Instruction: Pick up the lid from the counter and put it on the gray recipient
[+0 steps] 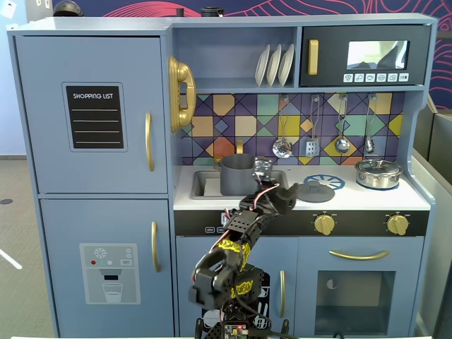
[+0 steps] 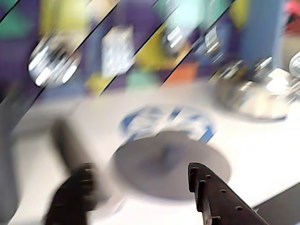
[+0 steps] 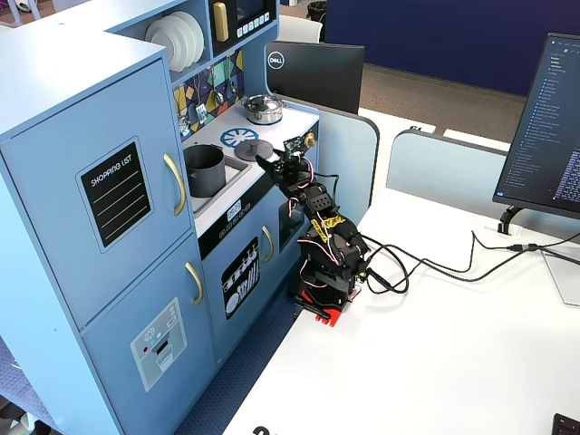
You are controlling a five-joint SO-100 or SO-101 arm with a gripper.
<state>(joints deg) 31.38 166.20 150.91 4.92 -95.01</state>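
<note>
The dark-gray lid (image 1: 316, 191) lies flat on the white counter (image 1: 367, 200), over the front edge of the blue burner print (image 1: 329, 181). In the blurred wrist view the lid (image 2: 171, 164) fills the middle. My gripper (image 2: 138, 169) is open and empty, its fingers straddling the lid's near edge. In a fixed view the gripper (image 1: 288, 198) hovers just left of the lid. The gray pot (image 1: 236, 174) stands uncovered in the sink recess, left of the gripper. In the other fixed view I see the pot (image 3: 206, 170), the lid (image 3: 248, 146) and the gripper (image 3: 268, 164).
A shiny steel pot with its own lid (image 1: 378, 173) stands at the counter's right end and also shows in the wrist view (image 2: 253, 91). Utensils (image 1: 282, 147) hang on the tiled back wall. A shelf with plates (image 1: 275, 65) is overhead.
</note>
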